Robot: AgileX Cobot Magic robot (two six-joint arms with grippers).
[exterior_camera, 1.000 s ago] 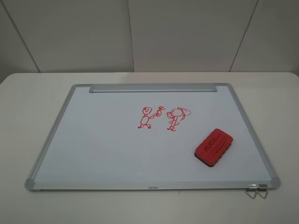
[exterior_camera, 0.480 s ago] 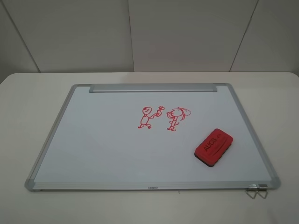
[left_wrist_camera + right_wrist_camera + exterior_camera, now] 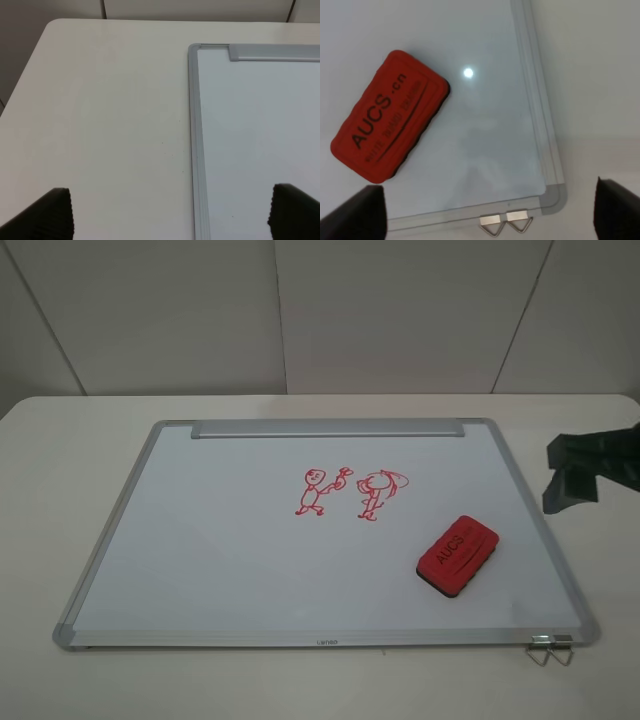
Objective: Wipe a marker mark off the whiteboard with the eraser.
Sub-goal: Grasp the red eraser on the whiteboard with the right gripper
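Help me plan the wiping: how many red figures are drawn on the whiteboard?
2. The marker mark, with a plain round head, is near the middle of the whiteboard; the hat-headed figure is just right of it. The eraser could hide something small.

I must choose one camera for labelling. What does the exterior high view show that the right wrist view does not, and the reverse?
Only the exterior high view shows the marker mark, the hatted red figure beside it and the silver tray strip. Only the right wrist view makes the small ".cn" on the eraser readable. Both show the eraser, the whiteboard at its near right corner and the metal hanging clips.
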